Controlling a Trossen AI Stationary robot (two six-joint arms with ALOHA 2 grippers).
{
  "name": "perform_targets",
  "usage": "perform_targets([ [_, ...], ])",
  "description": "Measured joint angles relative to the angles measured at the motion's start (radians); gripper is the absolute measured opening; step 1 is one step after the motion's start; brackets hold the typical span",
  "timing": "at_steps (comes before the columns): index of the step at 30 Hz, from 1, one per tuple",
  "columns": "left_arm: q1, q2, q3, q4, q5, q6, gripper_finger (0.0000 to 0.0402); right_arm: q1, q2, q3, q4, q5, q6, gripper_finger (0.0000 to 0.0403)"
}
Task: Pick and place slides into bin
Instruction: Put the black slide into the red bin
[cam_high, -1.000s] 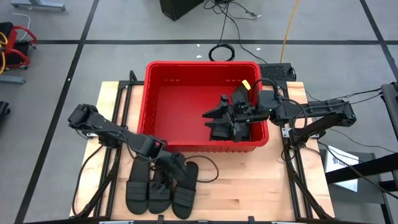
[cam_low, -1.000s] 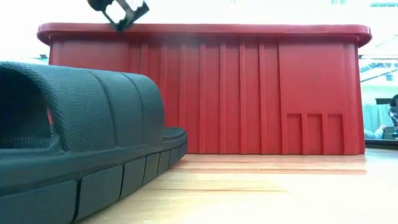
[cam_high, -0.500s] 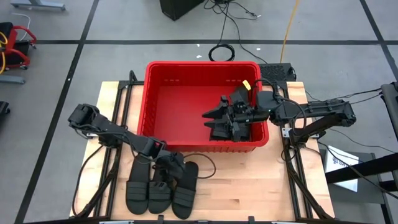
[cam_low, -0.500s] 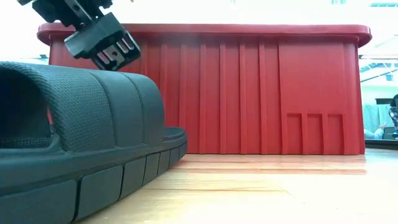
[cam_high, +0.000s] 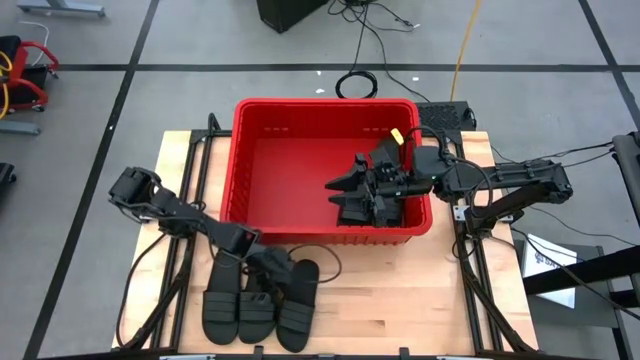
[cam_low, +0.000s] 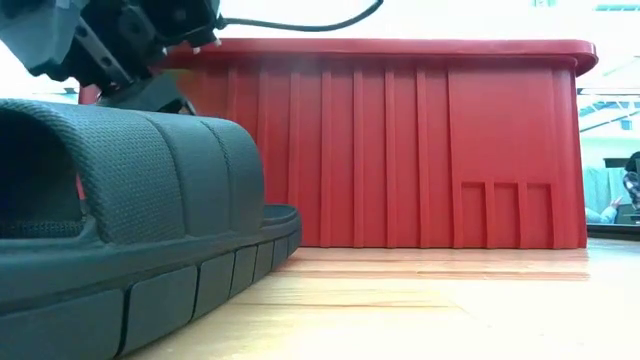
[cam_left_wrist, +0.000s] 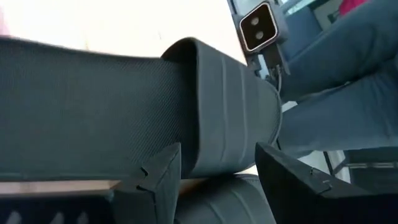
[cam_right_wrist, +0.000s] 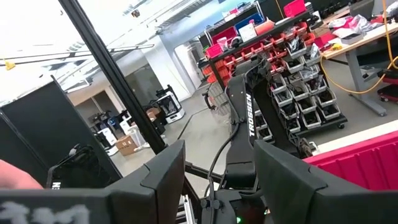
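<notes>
Slides (cam_high: 258, 297) lie side by side on the table (cam_high: 400, 300) before the bin (cam_high: 270, 160), long axes toward it. Left tool (cam_high: 262, 268), open and empty, hovers above the slides; right tool (cam_high: 372, 190) waits open over the bin.

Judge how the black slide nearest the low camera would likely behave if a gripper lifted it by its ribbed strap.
The slide looks like moulded foam with a thick grooved sole, so it is probably light for its size. The wide arched strap holds its shape unsupported, suggesting it flexes but will not flop. Its textured matte surface should resist slipping. It rests flat on the table, so it is unlikely to roll.
</notes>
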Motion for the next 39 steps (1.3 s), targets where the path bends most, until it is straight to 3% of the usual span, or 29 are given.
perform_targets([
  [8,-0.019,0.000,-0.082,0.159,-0.045,-0.096,0.0200,0.000,0.000,0.000,0.000,0.000,-0.002,0.0183],
  [18,-0.031,0.005,-0.117,0.207,-0.043,-0.123,0.0200,0.000,0.000,0.000,0.000,0.003,-0.003,0.0183],
  [28,-0.037,0.160,-0.114,0.445,0.034,-0.208,0.0200,0.000,0.000,0.000,0.000,0.004,0.007,0.0183],
  [35,-0.036,0.152,-0.115,0.444,0.032,-0.204,0.0198,0.000,0.000,0.000,-0.008,0.004,0.004,0.0183],
  [39,-0.036,0.151,-0.115,0.442,0.026,-0.203,0.0164,0.000,0.000,0.000,-0.010,0.004,0.001,0.0183],
])
